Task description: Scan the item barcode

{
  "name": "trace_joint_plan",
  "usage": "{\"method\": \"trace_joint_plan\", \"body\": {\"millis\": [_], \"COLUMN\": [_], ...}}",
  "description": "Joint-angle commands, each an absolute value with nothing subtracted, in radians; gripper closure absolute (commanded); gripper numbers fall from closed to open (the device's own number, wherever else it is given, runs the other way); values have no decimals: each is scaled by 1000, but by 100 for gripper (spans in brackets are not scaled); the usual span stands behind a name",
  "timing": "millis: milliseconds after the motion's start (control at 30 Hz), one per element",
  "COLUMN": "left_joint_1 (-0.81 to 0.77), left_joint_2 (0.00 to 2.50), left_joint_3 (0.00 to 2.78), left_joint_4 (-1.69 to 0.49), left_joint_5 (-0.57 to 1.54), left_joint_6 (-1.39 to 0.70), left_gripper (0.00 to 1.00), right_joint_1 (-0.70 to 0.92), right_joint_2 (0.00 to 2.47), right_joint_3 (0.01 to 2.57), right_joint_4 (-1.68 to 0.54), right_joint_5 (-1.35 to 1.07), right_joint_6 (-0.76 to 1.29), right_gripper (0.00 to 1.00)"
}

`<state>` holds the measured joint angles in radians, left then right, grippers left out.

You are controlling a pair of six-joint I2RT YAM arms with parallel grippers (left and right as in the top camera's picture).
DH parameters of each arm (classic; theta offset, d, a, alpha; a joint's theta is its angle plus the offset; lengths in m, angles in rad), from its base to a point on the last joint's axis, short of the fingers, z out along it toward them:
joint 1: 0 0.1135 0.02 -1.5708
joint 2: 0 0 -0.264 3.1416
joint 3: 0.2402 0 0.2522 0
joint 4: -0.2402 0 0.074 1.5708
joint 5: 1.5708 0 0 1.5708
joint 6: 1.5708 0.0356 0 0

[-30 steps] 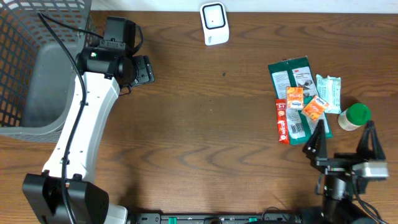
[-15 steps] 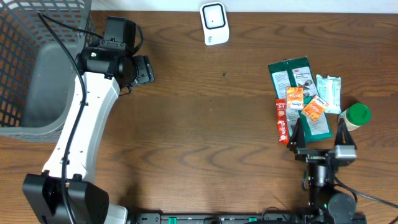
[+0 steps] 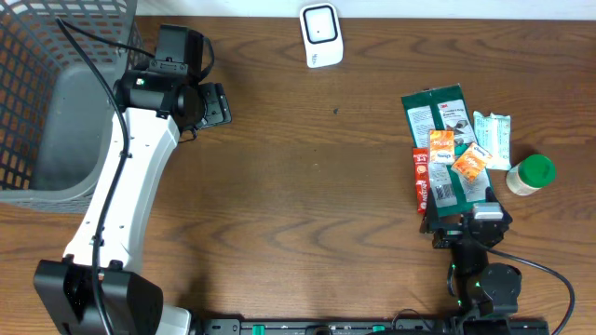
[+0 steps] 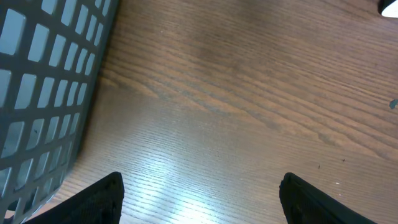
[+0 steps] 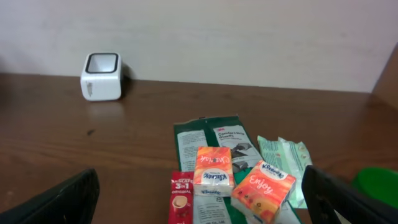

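**Crowded heap, wide jaws: a wrong or double pick is the main risk**

Overhead: the white scanner (image 3: 320,34) stands at the far edge of the desk (image 3: 307,205). The items lie in one heap well to the right of the scanner and nearer the robot. A large green packet (image 3: 438,116) carries two orange Kleenex packs (image 3: 441,146), and a red 3-in-1 sachet (image 3: 423,181) touches its edge. A green-lidded jar (image 3: 532,174) stands just to the right. The right gripper (image 3: 466,226) sits at the heap's near side. The left gripper (image 3: 212,104) is left of the scanner, beside a wire basket (image 3: 37,56).

Left wrist: the jaws are spread and empty over bare desk, far from any item.

Right wrist: the jaws are spread wide and empty, facing the heap, with the scanner beyond it. Because the packs overlap, closing here could pinch two at once or shove the sachet aside. Flat packets may slip on the lift. A barcode turned away from the scanner would not read.
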<state>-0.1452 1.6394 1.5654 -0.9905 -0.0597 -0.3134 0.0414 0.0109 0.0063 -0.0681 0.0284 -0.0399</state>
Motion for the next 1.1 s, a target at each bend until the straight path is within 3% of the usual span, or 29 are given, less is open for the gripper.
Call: {"method": "trace_joint_plan", "body": {"millis": [0,1067], "left_joint_1": [-142,-142], "left_joint_2": [1614,1614], "left_joint_3": [1565,1565], "left_joint_4": [-994,-994], "left_joint_5": [-80,-80], "left_joint_6": [-308,-308], "left_gripper": [19,20], "right_joint_1": [32,32], "right_joint_2": [5,5], "right_joint_3": [5,5], "right_joint_4": [-75,-74], "right_joint_5": [9,-2], "right_joint_6": [-95,-76], "right_gripper": [1,1]}}
